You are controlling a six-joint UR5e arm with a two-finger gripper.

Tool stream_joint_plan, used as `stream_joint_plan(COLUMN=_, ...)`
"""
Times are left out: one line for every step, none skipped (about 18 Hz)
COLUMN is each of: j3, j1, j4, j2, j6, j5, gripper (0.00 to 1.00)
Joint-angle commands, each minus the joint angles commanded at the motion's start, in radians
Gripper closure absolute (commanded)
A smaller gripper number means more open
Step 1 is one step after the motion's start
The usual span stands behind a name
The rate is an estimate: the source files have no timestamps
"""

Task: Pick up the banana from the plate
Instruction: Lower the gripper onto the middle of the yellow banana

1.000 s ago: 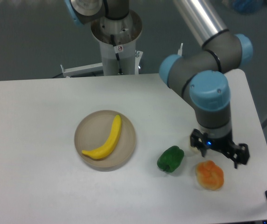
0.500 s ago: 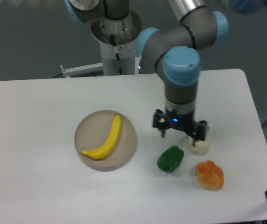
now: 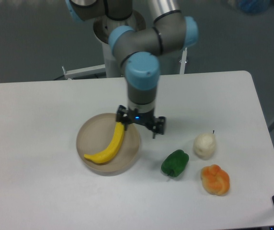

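The bright yellow banana (image 3: 109, 144) lies diagonally on the round beige plate (image 3: 90, 135) left of the table's middle. My gripper (image 3: 140, 126) hangs over the plate's right rim, just above the banana's upper tip. Its two dark fingers stand apart, one by the banana's tip and one out past the plate's right edge, so it is open and holds nothing.
A green pepper (image 3: 175, 163) lies right of the plate. A whitish pear-like fruit (image 3: 204, 145) and a lumpy orange fruit (image 3: 215, 179) lie further right. The arm's base column (image 3: 120, 43) stands behind the table's far edge.
My gripper has moved left, from above the orange fruit past the pepper to the plate's right rim. The whitish fruit it covered shows now. The objects have not moved.
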Motion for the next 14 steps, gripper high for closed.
stream_joint_plan(j3=-0.015, j1=-0.009, j4=0.034, j2=-0.011, j6=0.0, j5=0.0, gripper=0.0)
stream_joint_plan(j3=-0.031, j1=-0.011, j4=0.058, j2=-0.015, j6=0.0, j5=0.002, gripper=0.0)
stream_joint_plan(j3=-0.048, j1=-0.014, j4=0.075, j2=-0.022, j6=0.001, j5=0.002, gripper=0.0)
stream_joint_plan(j3=-0.055, j1=-0.022, j4=0.088, j2=-0.032, j6=0.004, j5=0.002, gripper=0.0)
stream_joint_plan(j3=-0.058, j1=-0.025, j4=0.097, j2=-0.04, j6=0.004, j5=0.006, gripper=0.0)
stream_joint_plan(j3=-0.061, j1=-0.026, j4=0.105, j2=-0.052, j6=0.004, j5=0.006, gripper=0.0)
stream_joint_plan(j3=-0.062, j1=-0.029, j4=0.111, j2=-0.058, j6=0.004, j5=0.008, gripper=0.0)
stream_joint_plan(j3=-0.066, j1=-0.031, j4=0.12, j2=-0.06, j6=0.004, j5=0.006, gripper=0.0)
stream_joint_plan(j3=-0.069, j1=-0.031, j4=0.123, j2=-0.06, j6=0.006, j5=0.008, gripper=0.0)
stream_joint_plan(j3=-0.072, j1=-0.032, j4=0.125, j2=-0.066, j6=0.008, j5=0.008, gripper=0.0)
stream_joint_plan(j3=-0.072, j1=-0.032, j4=0.126, j2=-0.077, j6=0.009, j5=0.008, gripper=0.0)
stream_joint_plan(j3=-0.072, j1=-0.034, j4=0.131, j2=-0.081, j6=0.009, j5=0.008, gripper=0.0)
stream_joint_plan(j3=-0.074, j1=-0.037, j4=0.138, j2=-0.083, j6=0.009, j5=0.008, gripper=0.0)
stream_joint_plan(j3=-0.078, j1=-0.04, j4=0.146, j2=-0.086, j6=0.009, j5=0.009, gripper=0.0)
